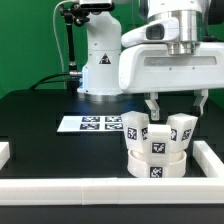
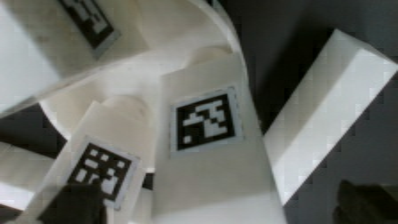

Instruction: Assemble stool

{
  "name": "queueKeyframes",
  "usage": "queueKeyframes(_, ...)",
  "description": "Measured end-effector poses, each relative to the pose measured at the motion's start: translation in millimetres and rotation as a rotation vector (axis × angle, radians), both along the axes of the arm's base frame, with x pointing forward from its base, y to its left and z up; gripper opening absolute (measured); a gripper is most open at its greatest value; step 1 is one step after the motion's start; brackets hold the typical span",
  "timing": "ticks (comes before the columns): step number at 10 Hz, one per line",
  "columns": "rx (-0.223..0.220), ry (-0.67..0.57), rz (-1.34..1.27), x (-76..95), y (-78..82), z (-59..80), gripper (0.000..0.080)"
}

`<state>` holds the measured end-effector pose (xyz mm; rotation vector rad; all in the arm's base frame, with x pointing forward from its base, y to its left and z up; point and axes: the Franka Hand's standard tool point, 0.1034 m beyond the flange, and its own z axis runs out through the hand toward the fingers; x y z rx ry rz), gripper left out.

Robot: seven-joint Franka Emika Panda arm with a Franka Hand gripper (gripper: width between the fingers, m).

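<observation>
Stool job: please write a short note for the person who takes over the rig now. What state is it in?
Gripper: jaws open, holding nothing, hanging just above the stool parts.
Seat: on the black table, near the front rail.
Legs: three visible, standing up out of the seat, close together under the gripper. The wrist view shows them from near, tags facing the camera.
Done: legs are placed in the seat. Whether they are fully tightened cannot be told.
Left: check each leg, tighten where needed.
Marker board: lying behind.
</observation>
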<state>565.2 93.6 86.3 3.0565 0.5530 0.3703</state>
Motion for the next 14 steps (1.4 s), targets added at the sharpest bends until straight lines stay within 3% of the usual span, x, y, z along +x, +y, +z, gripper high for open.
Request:
queueKeyframes(1, 0.000, 0.002, -0.001, -0.6, 0.3, -1.0, 0.0520)
queueKeyframes(2, -0.001, 0.003, -0.002, -0.6, -0.7, -1.6, 0.0520)
queueKeyframes(3, -0.001, 0.002, -0.007, 0.4, -3.3, -1.3, 0.0380)
queueKeyframes(4, 0.001, 0.002, -0.013, 0.4, -3.3, -1.2, 0.0334)
queueKeyframes(7, 0.028, 0.005, -0.127, 0.5, -3.8, -1.2, 0.0334)
queueKeyframes(10, 0.084, 0.013, -0.373, 1.2, -8.3, -1.0, 0.0334)
queueKeyframes(14, 0.174, -0.004, -0.720, 3.0, 1.2, -0.9, 0.0335)
